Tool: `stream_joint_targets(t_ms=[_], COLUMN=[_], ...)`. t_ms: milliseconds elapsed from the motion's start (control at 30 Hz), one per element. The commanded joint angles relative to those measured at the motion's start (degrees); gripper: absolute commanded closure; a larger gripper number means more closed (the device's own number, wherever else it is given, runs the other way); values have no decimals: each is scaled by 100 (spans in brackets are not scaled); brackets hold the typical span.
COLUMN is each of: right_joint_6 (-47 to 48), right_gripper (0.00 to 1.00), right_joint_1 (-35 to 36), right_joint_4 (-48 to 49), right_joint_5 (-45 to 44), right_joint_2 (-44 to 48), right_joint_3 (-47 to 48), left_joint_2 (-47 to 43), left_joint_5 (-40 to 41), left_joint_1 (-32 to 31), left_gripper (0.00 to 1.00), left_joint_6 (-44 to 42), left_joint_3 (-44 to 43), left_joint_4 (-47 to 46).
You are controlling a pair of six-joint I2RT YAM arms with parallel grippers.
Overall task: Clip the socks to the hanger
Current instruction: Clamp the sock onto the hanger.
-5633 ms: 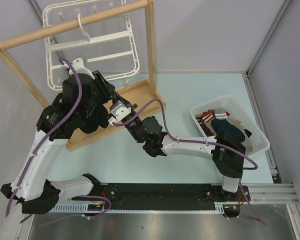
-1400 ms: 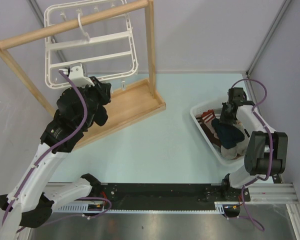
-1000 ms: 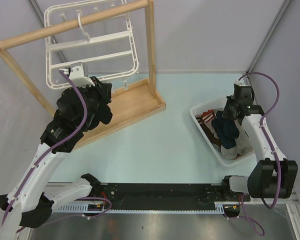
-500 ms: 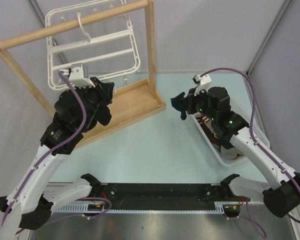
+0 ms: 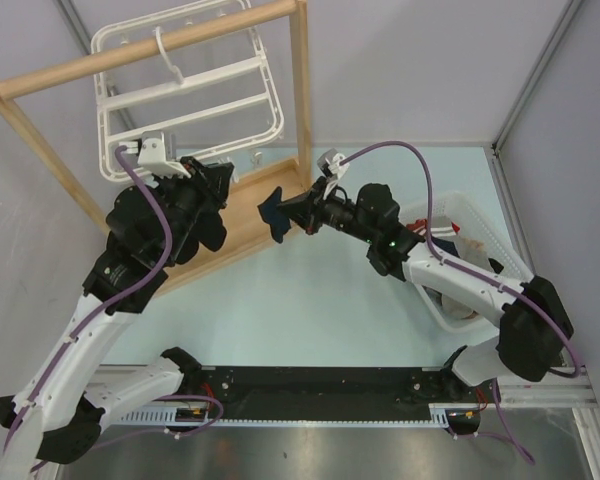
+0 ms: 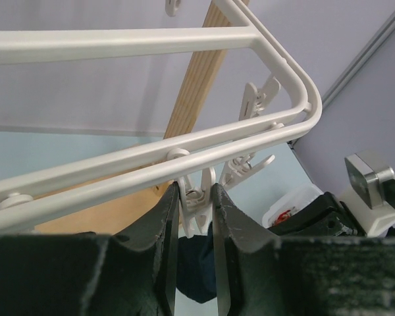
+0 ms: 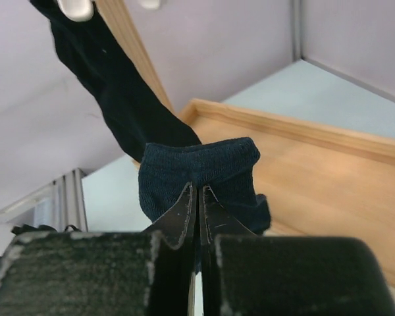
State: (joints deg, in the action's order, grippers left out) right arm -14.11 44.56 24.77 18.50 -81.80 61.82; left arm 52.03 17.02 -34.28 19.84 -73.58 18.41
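Note:
The white hanger (image 5: 185, 95) hangs from the wooden stand's bar. My left gripper (image 5: 220, 178) is at its lower edge, shut on a white clip (image 6: 196, 197) under the hanger rail (image 6: 184, 155). My right gripper (image 5: 286, 213) is shut on a dark navy sock (image 5: 272, 214), held in the air just right of the left gripper. In the right wrist view the jaws pinch the sock's cuff (image 7: 197, 168). The sock also shows below the clip in the left wrist view (image 6: 196, 270). A black sock (image 7: 99, 72) hangs from a clip at upper left.
The wooden frame stand (image 5: 302, 100) with its flat base (image 5: 250, 215) stands behind and under the grippers. A white basket (image 5: 500, 250) with garments sits at the right, partly behind the right arm. More clips (image 6: 260, 99) dangle from the hanger's corner.
My right arm has swung left from the basket, carrying the navy sock to just beside the left gripper. The left arm has stayed at the hanger's lower edge.

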Motion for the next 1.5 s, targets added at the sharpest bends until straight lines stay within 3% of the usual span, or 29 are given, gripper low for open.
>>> stream_joint_targets(t_ms=[0,500,1067,1467], right_joint_6=[-470,-452,-1305,-1419], right_gripper=[100,100,100,100], right_joint_1=[141,563,185,97], right_joint_4=[1590,2101,2901,3033], right_joint_5=[347,514,1226,1244], right_joint_2=[-248,-978,-1119,-1136], right_joint_3=[119,910,963,963], left_joint_2=[-105,-149,-184,-211], left_joint_5=[-330,-506,-533,-533], left_joint_1=[-26,-26,-26,-26], left_gripper=[100,100,100,100], left_joint_6=[-112,-15,3,-24], left_joint_3=[98,239,265,204], left_joint_4=[-286,-374,-391,-347])
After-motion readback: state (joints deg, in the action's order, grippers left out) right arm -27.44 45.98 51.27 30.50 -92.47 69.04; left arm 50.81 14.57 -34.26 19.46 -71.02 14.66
